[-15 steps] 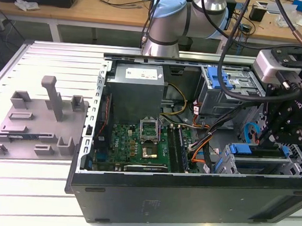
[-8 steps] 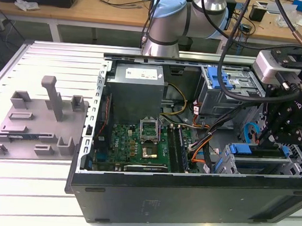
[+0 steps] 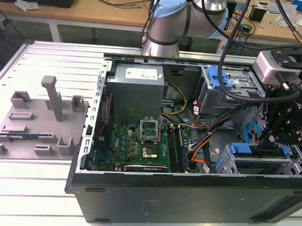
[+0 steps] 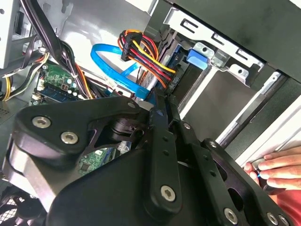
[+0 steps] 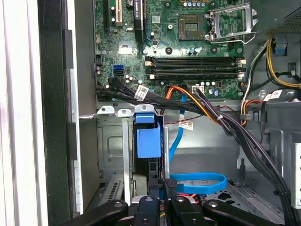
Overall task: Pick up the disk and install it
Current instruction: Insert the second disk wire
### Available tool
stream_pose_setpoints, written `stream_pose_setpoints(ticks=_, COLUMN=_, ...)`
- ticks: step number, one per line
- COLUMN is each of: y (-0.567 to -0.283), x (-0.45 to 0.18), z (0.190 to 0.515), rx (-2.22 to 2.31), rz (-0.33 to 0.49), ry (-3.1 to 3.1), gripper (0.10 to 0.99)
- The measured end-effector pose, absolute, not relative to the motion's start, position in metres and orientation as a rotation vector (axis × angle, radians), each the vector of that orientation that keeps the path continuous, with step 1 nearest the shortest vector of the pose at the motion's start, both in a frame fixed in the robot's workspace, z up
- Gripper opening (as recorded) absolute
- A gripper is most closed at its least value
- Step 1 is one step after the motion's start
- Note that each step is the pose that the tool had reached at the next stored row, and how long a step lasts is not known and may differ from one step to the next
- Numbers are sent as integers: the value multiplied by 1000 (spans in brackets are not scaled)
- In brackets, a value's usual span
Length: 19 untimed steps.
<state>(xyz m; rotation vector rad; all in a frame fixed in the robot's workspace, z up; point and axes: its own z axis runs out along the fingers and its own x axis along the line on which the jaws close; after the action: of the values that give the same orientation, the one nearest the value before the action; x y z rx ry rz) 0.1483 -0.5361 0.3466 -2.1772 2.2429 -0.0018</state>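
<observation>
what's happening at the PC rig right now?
A robot arm has its black pincer down inside the open black computer case, right at the grey metal drive cage. The blue-framed disk appears to sit edge-on in a slot of that cage, just ahead of the pincer. In the second wrist view, a person's hand rests by the edge of the case.

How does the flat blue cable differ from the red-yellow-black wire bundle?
The blue cable is one flat ribbon; the wire bundle is several thin round strands. The blue cable curls in a loop; the wire bundle runs into a black plug. Both sit inside the computer case.
</observation>
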Motion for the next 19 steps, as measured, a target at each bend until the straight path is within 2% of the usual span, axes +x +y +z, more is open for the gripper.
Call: stream_pose_setpoints(ticks=19, y=-536, x=148, z=347, rx=-2177, rz=-2, ry=2243, gripper=161)
